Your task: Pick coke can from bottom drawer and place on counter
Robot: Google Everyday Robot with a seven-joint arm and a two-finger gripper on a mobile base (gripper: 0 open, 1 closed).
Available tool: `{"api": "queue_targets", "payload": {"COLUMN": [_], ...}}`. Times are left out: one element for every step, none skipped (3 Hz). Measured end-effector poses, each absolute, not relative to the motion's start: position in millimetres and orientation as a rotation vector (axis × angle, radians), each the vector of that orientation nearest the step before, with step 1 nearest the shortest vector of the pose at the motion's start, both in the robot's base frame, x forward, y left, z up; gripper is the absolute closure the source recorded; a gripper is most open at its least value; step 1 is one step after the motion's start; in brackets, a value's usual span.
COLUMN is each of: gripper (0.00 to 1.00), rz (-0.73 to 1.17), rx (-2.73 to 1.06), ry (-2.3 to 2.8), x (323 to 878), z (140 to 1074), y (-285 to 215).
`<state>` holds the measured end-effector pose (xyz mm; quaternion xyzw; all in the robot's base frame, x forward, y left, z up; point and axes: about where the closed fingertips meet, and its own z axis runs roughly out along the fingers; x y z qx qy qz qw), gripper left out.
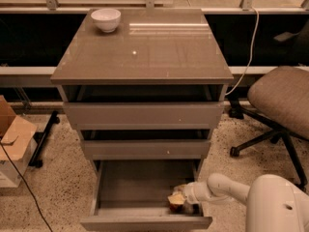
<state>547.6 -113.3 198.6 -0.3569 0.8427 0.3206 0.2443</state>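
Note:
The bottom drawer (145, 221) is pulled out, below two partly open upper drawers. At its front right corner a small red patch shows, which looks like the coke can (176, 208), mostly covered. My gripper (176, 199) reaches into the drawer from the right and sits directly over and against the can. The white arm (227, 187) runs back to my base at the lower right. The counter (145, 47) is the glossy grey-brown cabinet top, with a white bowl (105, 19) at its far left corner.
An office chair (285, 105) stands to the right of the cabinet, with a white cable (248, 52) hanging beside it. Cardboard boxes (12, 139) lie on the speckled floor to the left. A dark ledge and railing run behind the cabinet.

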Motion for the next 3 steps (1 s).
{"api": "queue_targets", "payload": {"gripper": [1.0,1.0,1.0], "rz": [0.913,0.939,0.97], "rx": [-0.949,-0.968,-1.075], "ry": [2.215,2.106,1.95], "x": [536,524,500], "z": [252,310,394], "y": [-118,-129,-141]}}
